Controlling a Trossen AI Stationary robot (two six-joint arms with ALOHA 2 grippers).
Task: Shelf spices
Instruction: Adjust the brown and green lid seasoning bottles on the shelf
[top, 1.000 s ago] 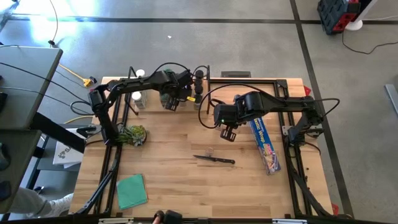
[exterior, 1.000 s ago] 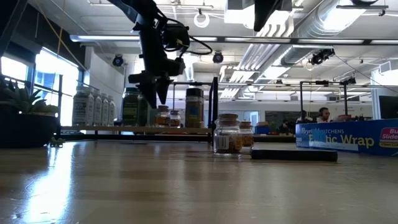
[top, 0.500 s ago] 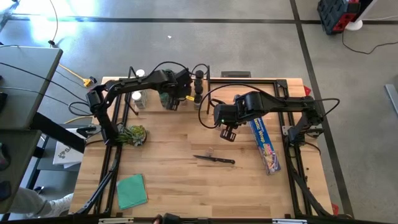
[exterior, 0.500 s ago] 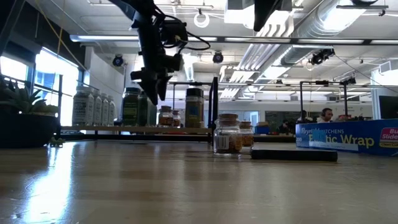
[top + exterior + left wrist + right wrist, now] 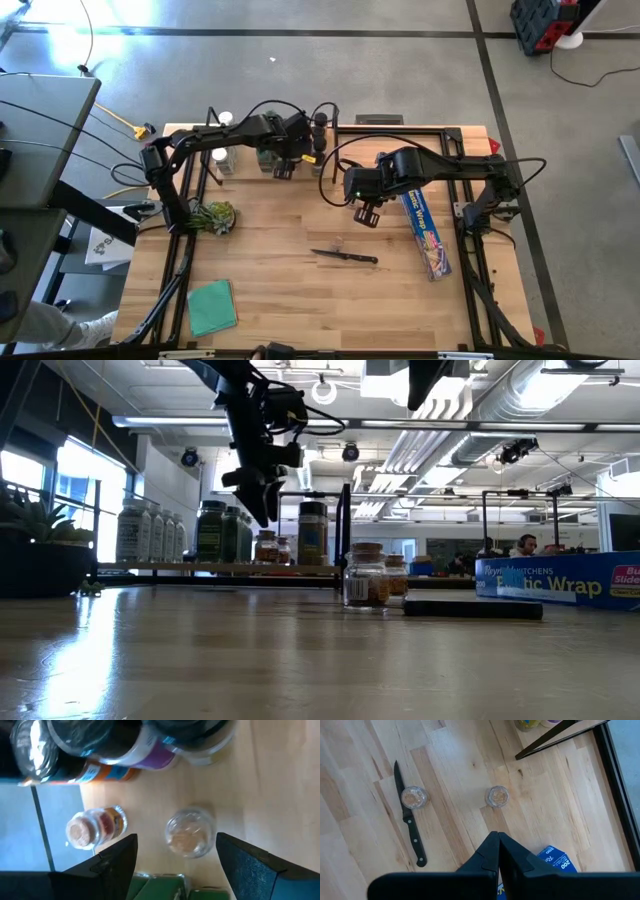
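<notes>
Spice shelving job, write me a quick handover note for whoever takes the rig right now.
Left gripper: open, empty, above the shelf among the jars.
Right gripper: shut, empty, hovering over mid-table.
Done: a row of spices stands on the shelf.
Left: two clear jars stand on the table, one beside the knife, plus a cork-topped jar in the low view; I can't tell whether that is one of the two.

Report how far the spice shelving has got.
Done: several jars stand on the shelf. In hand: nothing; the left tool hangs open above a clear jar on the shelf. Left: two jars on the table, under the shut right tool.
</notes>
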